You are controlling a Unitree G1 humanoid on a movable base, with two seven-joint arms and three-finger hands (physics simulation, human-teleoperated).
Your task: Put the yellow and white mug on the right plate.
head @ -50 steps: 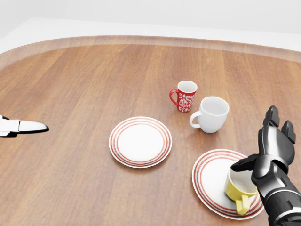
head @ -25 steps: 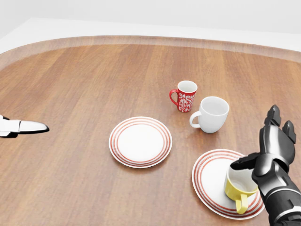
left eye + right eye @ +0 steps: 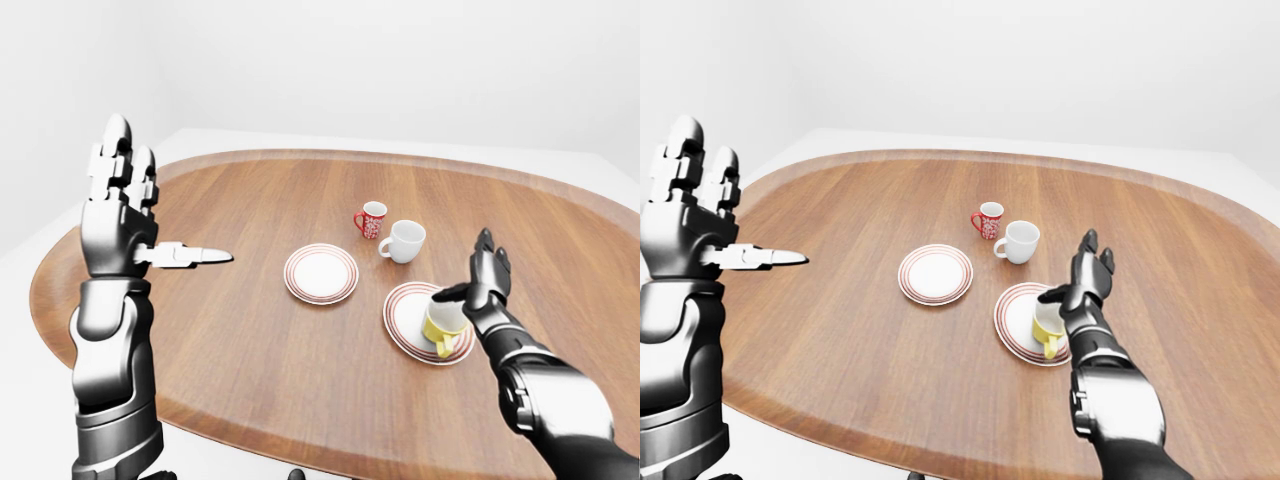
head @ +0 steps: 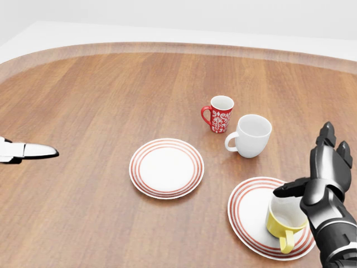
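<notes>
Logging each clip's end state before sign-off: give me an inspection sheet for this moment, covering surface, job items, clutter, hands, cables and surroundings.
Surface: rounded wooden table, no spills seen.
Job's things: yellow and white mug upright on the right plate, handle toward the head view's bottom edge.
Clutter: left plate bare; red patterned mug and white mug standing close together beyond the plates.
Hands: right hand open beside the yellow mug, thumb over its rim, not closed round it; left hand raised, open, holding nothing.
Cables: nothing seen.
Surroundings: plain white walls and floor.
</notes>
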